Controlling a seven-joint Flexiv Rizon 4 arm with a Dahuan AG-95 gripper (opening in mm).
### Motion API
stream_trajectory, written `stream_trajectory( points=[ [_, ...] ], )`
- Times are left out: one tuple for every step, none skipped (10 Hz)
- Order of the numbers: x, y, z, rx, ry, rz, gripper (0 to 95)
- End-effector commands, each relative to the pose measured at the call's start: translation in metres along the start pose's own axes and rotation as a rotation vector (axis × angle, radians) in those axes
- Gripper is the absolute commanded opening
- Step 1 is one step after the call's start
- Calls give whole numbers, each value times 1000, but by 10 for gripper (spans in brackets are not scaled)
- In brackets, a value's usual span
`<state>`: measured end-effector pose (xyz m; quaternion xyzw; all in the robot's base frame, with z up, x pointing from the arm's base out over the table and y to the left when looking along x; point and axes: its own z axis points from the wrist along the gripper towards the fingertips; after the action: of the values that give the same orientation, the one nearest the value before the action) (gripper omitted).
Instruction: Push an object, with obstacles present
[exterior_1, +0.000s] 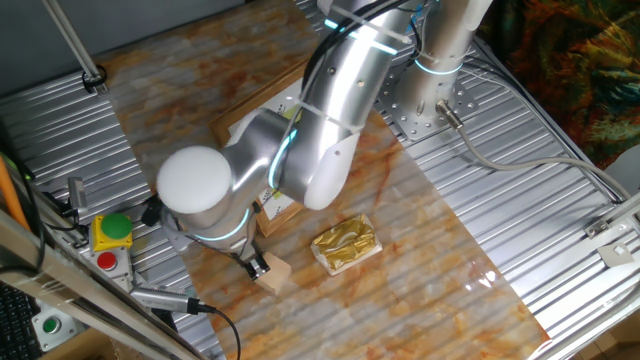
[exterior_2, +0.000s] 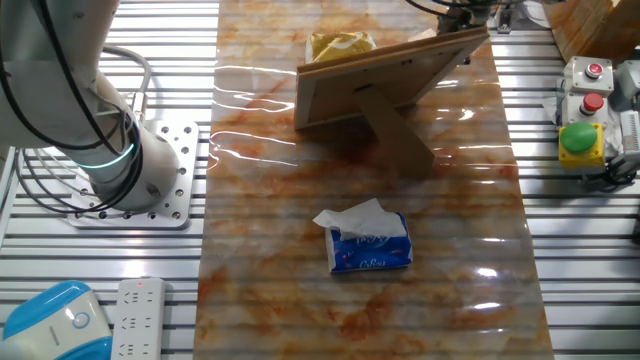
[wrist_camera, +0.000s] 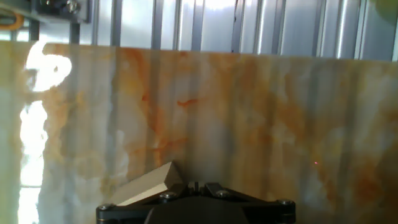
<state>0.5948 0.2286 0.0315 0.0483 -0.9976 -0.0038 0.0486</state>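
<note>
The small light-tan wooden block (exterior_1: 273, 277) lies on the marble board near its front-left edge. My gripper (exterior_1: 257, 265) is down at the board, jaws together, its tip touching the block's left side and holding nothing. In the hand view the block (wrist_camera: 149, 183) shows at the bottom, just left of my gripper (wrist_camera: 198, 186). The gold foil packet (exterior_1: 345, 244) lies right of the block. The light-wood picture frame (exterior_1: 247, 122) stands behind my arm, mostly hidden. In the other fixed view the frame's back (exterior_2: 385, 72) hides the block and gripper, and the packet (exterior_2: 340, 45) peeks over it.
A blue tissue pack (exterior_2: 370, 243) lies on the marble board's far half. A yellow box with a green button (exterior_1: 112, 231) and a red button (exterior_1: 105, 262) sit off the board's left side. The board's edge (wrist_camera: 205, 53) and ribbed metal lie beyond the gripper.
</note>
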Motion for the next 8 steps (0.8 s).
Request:
stream_trajectory(
  points=[
    [8,3,1,1,-5,6,0],
    [12,6,3,4,-6,11,0],
    [15,10,4,4,-8,16,0],
    [19,15,6,6,-8,23,0],
    [21,18,7,13,-11,25,0],
    [23,20,6,21,-8,25,0],
    [26,24,3,19,-4,30,0],
    [28,28,1,17,-1,37,0]
  ],
)
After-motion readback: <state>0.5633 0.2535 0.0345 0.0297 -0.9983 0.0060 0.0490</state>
